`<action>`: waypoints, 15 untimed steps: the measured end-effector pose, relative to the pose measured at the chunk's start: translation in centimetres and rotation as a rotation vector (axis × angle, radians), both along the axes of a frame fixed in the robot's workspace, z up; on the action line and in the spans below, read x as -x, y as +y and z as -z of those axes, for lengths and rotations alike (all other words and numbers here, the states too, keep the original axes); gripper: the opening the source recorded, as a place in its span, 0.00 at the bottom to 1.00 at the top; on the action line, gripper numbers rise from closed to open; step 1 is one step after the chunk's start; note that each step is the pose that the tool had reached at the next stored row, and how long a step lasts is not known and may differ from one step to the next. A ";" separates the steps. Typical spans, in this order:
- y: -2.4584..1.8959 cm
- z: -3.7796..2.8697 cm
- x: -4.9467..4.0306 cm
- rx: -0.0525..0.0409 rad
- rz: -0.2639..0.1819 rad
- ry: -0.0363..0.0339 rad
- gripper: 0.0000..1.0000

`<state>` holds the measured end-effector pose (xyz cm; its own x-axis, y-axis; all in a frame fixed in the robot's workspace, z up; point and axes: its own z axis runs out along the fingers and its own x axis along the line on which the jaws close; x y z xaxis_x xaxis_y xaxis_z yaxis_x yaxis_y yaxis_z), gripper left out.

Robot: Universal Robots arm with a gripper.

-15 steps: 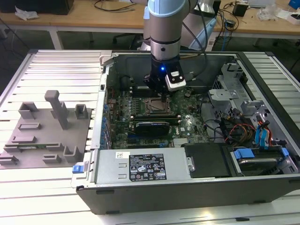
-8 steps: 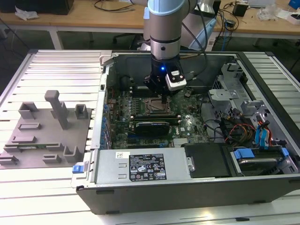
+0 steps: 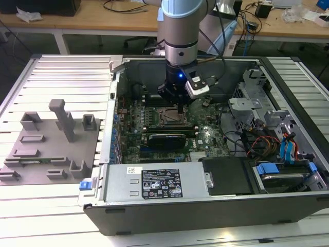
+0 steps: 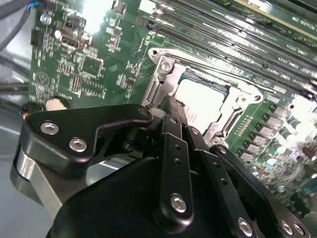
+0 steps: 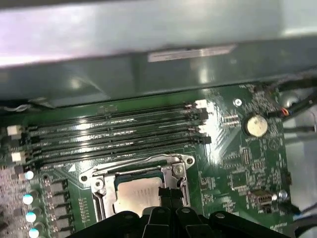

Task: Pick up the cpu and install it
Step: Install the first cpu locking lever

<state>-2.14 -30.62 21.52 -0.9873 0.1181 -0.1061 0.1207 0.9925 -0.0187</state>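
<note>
**A:** Where does the arm stand?

**B:** In the exterior view, the black gripper [image 3: 178, 105] on the grey-and-blue robot arm [image 3: 180, 31] hangs inside the open grey metal computer case [image 3: 154, 213], directly over the silvery square socket frame [image 3: 169, 117] on the green motherboard [image 3: 205, 135]. The case lies on a ribbed white worktop [image 3: 56, 77].

**A:** And the chip?

**B:** The small flat square cpu with its silvery-white metal top [image 4: 202, 103] sits within the socket frame [image 4: 163, 74], seen in both wrist views [image 5: 136, 192]. The jaws are pressed together, their slim black tips meeting just above the near edge of the cpu; they pinch nothing, and I cannot tell whether they touch it.

**A:** How much room is there?

**B:** Little. Long black memory slots [image 5: 114, 134] run just beside one edge of the frame, and the case's grey wall rises beyond them. On the near side of the socket, in the exterior view, a black expansion card [image 3: 165, 138] lies near. The case's side walls stand well apart from the gripper.

**A:** What does each view add?

**B:** The exterior view takes in the grey plastic fixture blocks [image 3: 49, 141] on the worktop at the exterior view's left, outside the case, and the silver power supply with its label [image 3: 159, 182]. The first wrist view shows a round silver coin battery [image 5: 254, 125] on the board. The second wrist view shows the gripper's black linkages and screws [image 4: 173, 158] close up.
</note>
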 end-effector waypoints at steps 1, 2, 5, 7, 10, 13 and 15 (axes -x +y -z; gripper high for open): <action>-0.03 0.01 0.16 0.0003 -0.005 0.0002 0.11; -0.08 0.03 0.39 0.0003 -0.005 0.0001 0.11; -0.36 0.09 1.22 0.0002 -0.005 0.0000 0.11; -0.47 0.10 1.75 0.0002 -0.005 0.0001 0.11; -0.54 0.10 1.80 0.0003 -0.005 0.0048 0.11; -0.54 0.10 1.70 0.0003 -0.005 0.0352 0.11; -0.54 0.10 1.71 0.0004 -0.005 0.0358 0.11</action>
<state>-3.84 -31.16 21.42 -0.9911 0.1128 -0.0707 0.1147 0.9931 -0.0233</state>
